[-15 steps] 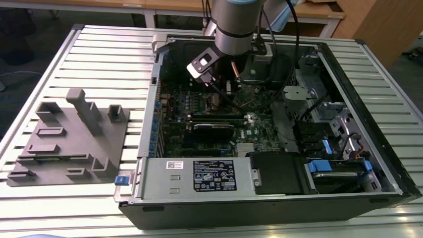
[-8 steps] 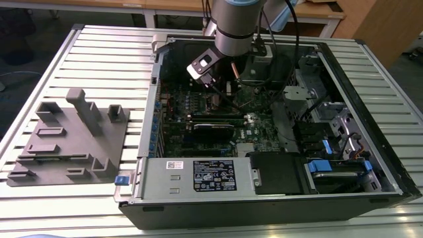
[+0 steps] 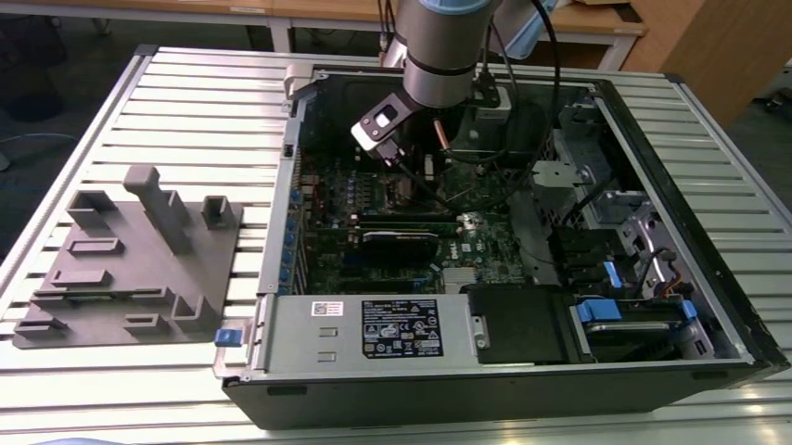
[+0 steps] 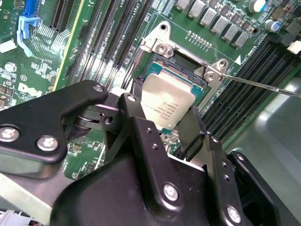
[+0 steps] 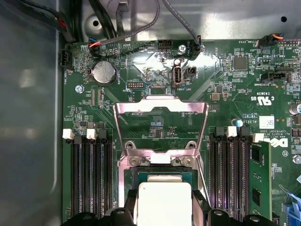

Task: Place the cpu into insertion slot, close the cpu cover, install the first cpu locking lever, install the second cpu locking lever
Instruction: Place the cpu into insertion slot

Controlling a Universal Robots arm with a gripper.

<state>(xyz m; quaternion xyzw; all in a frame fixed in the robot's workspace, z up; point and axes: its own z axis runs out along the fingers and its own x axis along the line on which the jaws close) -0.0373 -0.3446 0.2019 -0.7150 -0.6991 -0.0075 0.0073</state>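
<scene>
We see the gripper [image 4: 165, 107] clenched on the one cpu [image 4: 167, 96] by two opposite edges, likely to keep it level over the one slot [image 4: 182, 57]. In the exterior view this lies at eleven o'clock from the case's [image 3: 495, 408] middle. The one cover [image 5: 161, 104] stands swung open, leaving the slot free, and we count two unlatched levers [image 4: 263, 84].

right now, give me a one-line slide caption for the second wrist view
the gripper holds the cpu between its fingers, over the uncovered insertion slot
</scene>
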